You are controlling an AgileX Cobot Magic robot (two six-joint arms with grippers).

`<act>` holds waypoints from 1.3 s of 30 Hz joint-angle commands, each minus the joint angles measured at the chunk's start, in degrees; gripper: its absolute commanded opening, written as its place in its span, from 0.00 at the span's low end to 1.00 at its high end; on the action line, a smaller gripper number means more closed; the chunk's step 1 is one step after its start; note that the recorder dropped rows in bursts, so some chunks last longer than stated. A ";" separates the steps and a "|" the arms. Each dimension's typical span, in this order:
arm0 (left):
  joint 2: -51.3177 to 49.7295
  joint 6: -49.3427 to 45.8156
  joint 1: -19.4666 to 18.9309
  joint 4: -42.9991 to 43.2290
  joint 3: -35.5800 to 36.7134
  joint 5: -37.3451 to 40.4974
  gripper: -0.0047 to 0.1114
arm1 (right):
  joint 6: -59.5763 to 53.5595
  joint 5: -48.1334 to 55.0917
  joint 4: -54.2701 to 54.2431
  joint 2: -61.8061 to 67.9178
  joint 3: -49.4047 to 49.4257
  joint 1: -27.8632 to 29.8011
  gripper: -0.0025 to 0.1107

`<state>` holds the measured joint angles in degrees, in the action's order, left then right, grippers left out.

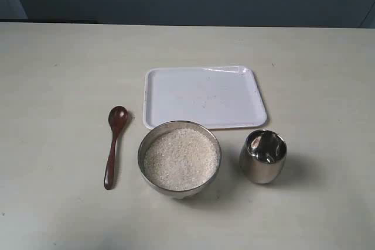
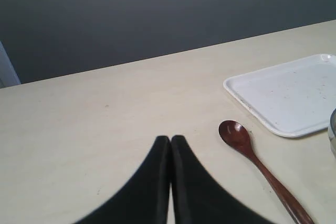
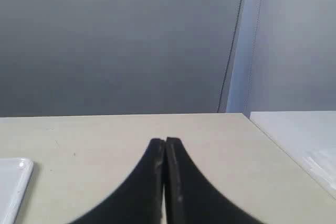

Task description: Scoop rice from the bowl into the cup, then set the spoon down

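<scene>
The steel bowl (image 1: 179, 157) stands near the front middle of the table, filled with white rice (image 1: 181, 158). To its right sits the shiny steel cup (image 1: 263, 156), upright. The dark wooden spoon (image 1: 113, 144) lies flat on the table left of the bowl, its small bowl end pointing away from the front edge. The left wrist view shows the spoon (image 2: 256, 160) lying apart from my left gripper (image 2: 170, 138), which is shut and empty. My right gripper (image 3: 165, 140) is shut and empty over bare table. Neither gripper shows in the exterior view.
A white rectangular tray (image 1: 204, 96) lies behind the bowl and cup; its corner (image 2: 287, 95) also shows in the left wrist view and its edge (image 3: 13, 182) in the right wrist view. A dark wall runs behind the table's far edge.
</scene>
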<state>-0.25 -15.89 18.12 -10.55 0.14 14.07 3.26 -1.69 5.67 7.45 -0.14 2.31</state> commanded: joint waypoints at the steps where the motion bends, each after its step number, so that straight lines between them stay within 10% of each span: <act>1: 0.25 0.31 0.26 0.00 -0.14 -0.60 0.04 | -0.26 -0.25 0.01 -0.21 0.14 0.34 0.02; 28: 0.25 0.31 0.26 0.00 -0.14 -0.60 0.04 | 24.96 -27.12 -28.54 -0.26 0.14 0.34 0.02; 39: 0.25 0.31 0.26 0.00 -0.14 -0.60 0.04 | 40.26 -18.21 13.77 3.62 -23.02 0.34 0.02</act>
<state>-0.25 -15.89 18.12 -10.55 0.14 14.07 43.00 -26.81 6.18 8.49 -15.19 2.31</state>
